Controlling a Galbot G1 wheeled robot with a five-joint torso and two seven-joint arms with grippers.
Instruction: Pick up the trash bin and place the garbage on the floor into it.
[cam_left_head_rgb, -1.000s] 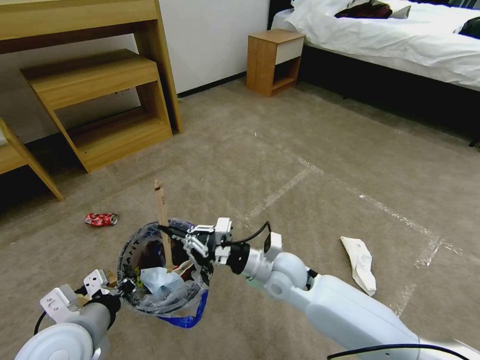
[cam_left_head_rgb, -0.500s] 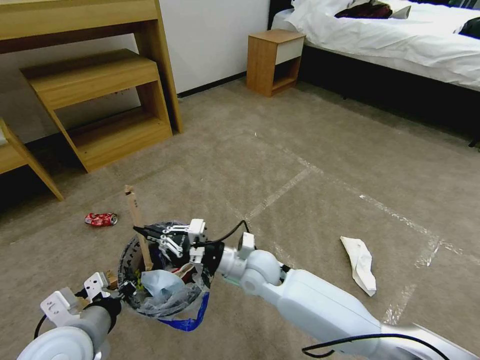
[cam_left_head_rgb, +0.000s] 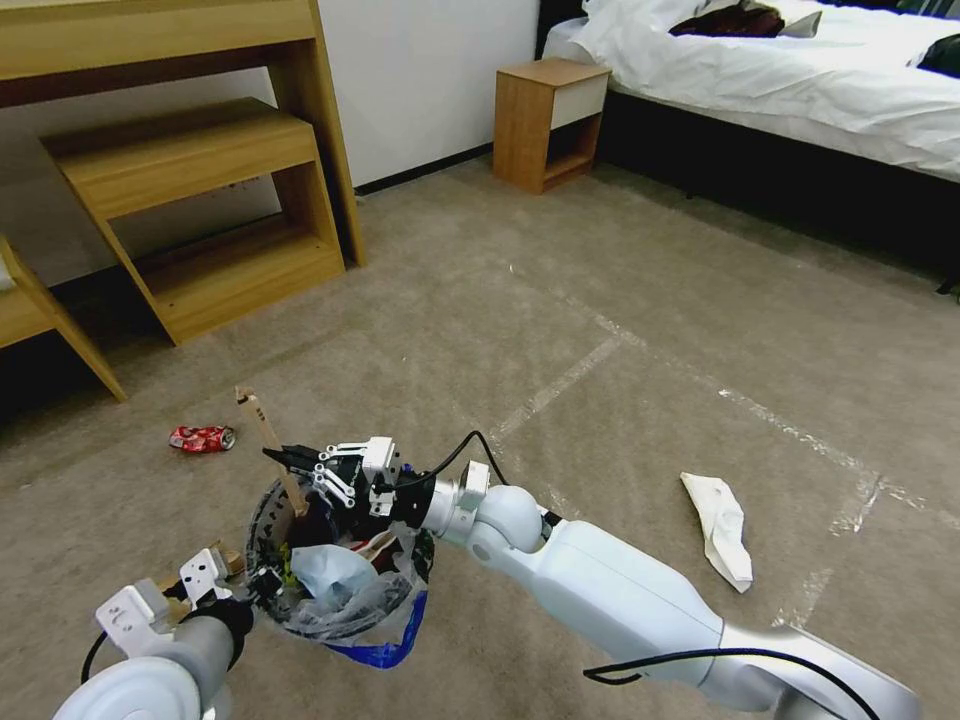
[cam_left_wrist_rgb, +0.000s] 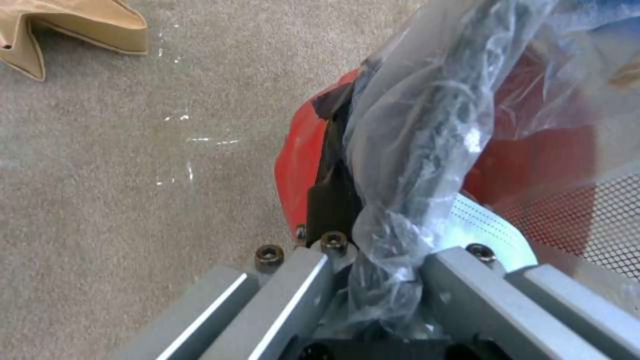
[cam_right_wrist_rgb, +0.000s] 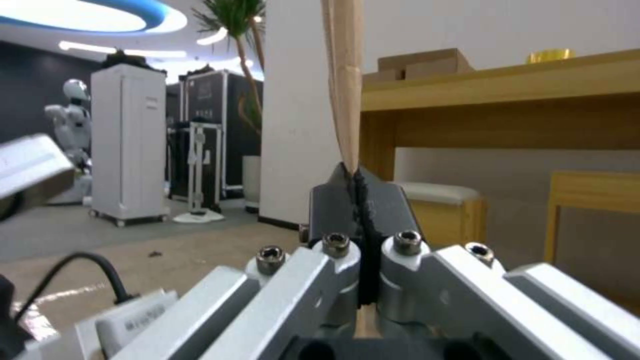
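In the head view the trash bin (cam_left_head_rgb: 300, 600), dark grey with a clear crinkly bag, hangs above the floor (cam_left_head_rgb: 620, 300). My left gripper (cam_left_head_rgb: 258, 580) is shut on its near-left rim. The left wrist view shows the left gripper (cam_left_wrist_rgb: 347, 200) clamping the dark grey rim (cam_left_wrist_rgb: 297, 165) and bunched plastic. A pale blue mask (cam_left_head_rgb: 325, 568) and red scraps lie inside the bin. Above the bin's far rim, my right gripper (cam_left_head_rgb: 285, 460) is shut on a wooden stick (cam_left_head_rgb: 258, 420); the stick leans left with its lower end inside the bin. The right wrist view shows the right gripper (cam_right_wrist_rgb: 360, 200) pinching the stick (cam_right_wrist_rgb: 343, 75).
A crushed red can (cam_left_head_rgb: 202, 438) lies on the carpet left of the bin, and a white crumpled piece (cam_left_head_rgb: 722, 525) lies to the right. A tan scrap (cam_left_wrist_rgb: 73, 25) lies on the carpet. Wooden desk shelves (cam_left_head_rgb: 200, 200) stand at far left, a nightstand (cam_left_head_rgb: 548, 120) and a bed (cam_left_head_rgb: 800, 90) behind.
My right gripper has carried the stick leftward over the bin. The stick has dropped lower and now tilts left. The left gripper and bin stay almost still.
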